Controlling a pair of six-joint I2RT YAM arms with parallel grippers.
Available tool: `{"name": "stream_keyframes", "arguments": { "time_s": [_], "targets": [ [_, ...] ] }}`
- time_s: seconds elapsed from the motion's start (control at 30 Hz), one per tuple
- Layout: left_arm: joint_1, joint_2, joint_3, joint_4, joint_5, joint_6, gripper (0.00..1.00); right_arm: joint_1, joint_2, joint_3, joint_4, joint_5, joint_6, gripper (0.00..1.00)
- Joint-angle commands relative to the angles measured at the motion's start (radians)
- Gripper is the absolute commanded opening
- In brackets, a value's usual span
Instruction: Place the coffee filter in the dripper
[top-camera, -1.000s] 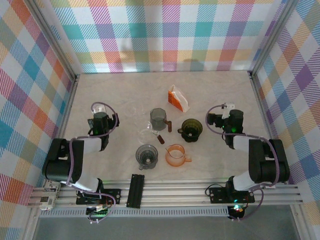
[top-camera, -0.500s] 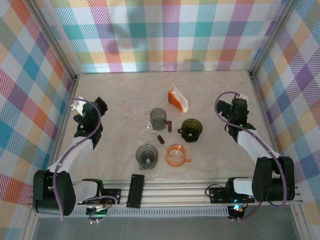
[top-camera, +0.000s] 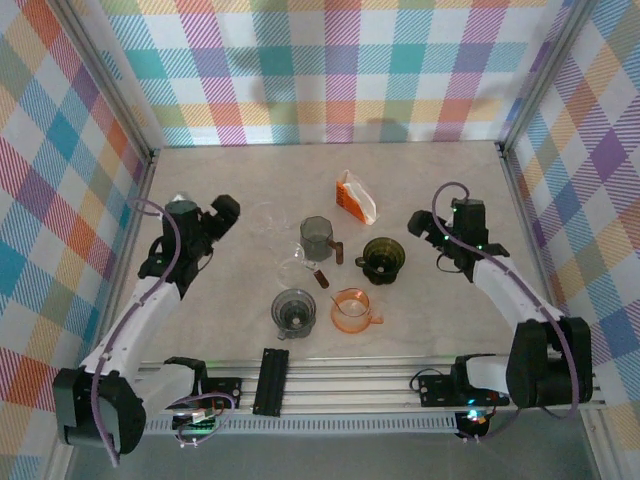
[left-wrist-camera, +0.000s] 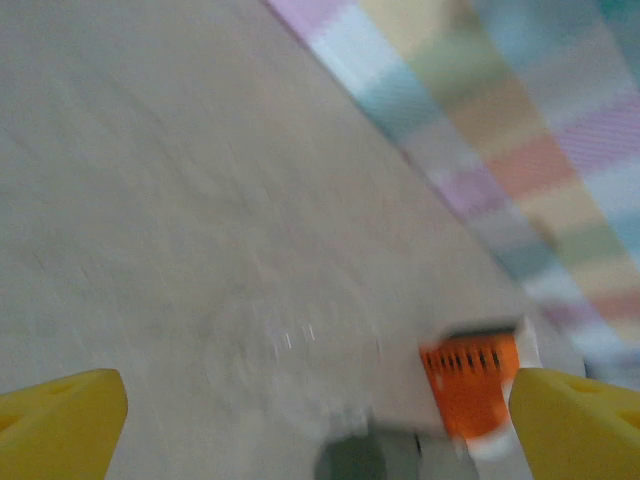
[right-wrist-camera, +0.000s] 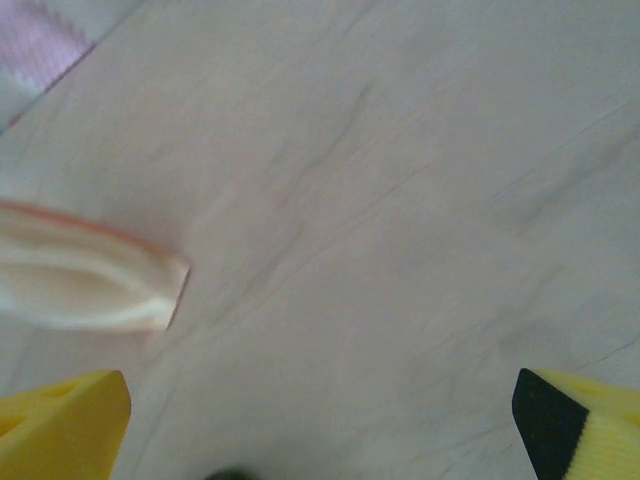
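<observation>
1. Arm pose, left side: my left arm is stretching out over the left part of the table (top-camera: 430, 170), with the left gripper (top-camera: 226, 211) pointing right toward the cluster of vessels. Its jaws are standing wide apart and carrying nothing. In the blurred left wrist view the yellow fingertips (left-wrist-camera: 60, 420) are framing bare table, with the orange holder (left-wrist-camera: 468, 372) ahead.
2. Centre: several vessels are standing together. I am noting a dark green dripper (top-camera: 383, 257) and an orange cup (top-camera: 350, 311).
3. Task item: the coffee filter (top-camera: 365, 207) is sitting as a white paper stack in the orange holder, at the far edge of the cluster and just beyond the dark green dripper.
4. Handling, by my judgement: the paper is looking very light, thin and limp. It is likely creasing or tearing under a hard pinch, and neighbouring sheets may be clinging to it. I am recommending a gentle pinch on the upper exposed edge of one sheet only.
5. Arm pose, right side: my right arm is bending inward from the right, with the right gripper (top-camera: 428, 240) hovering near the dark green dripper, apart from it. Its jaws are fully spread and empty. In the right wrist view the filter stack (right-wrist-camera: 80, 280) is lying ahead at the left, untouched.
</observation>
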Motion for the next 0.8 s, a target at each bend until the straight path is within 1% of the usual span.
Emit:
{"name": "stream_keyframes", "arguments": {
  "time_s": [0.0,0.13,0.23,0.4,0.57,0.77],
  "targets": [
    [-0.07,-0.082,-0.007,-0.18,0.078,-0.011,0.98,0.075,-0.111,-0.021,-0.1,-0.15,-0.029,0.99],
    [-0.144,-0.136,-0.065,-0.258,0.128,-0.01,0.96,0.19,-0.176,-0.029,-0.212,-0.195,-0.063,0.99],
    [-0.156,-0.152,-0.106,-0.295,0.204,-0.018,0.91,0.262,-0.196,-0.052,-0.24,-0.25,-0.072,0.99],
    [-0.171,-0.17,-0.172,-0.312,0.24,-0.033,0.84,0.366,-0.139,-0.071,-0.24,-0.262,-0.076,1.0],
    [-0.194,-0.143,-0.204,-0.31,0.276,-0.04,0.79,0.455,-0.057,-0.076,-0.203,-0.254,-0.064,0.94],
    [-0.214,-0.124,-0.215,-0.315,0.288,-0.026,0.74,0.537,-0.001,-0.065,-0.163,-0.263,-0.038,0.88]
  ]
}}
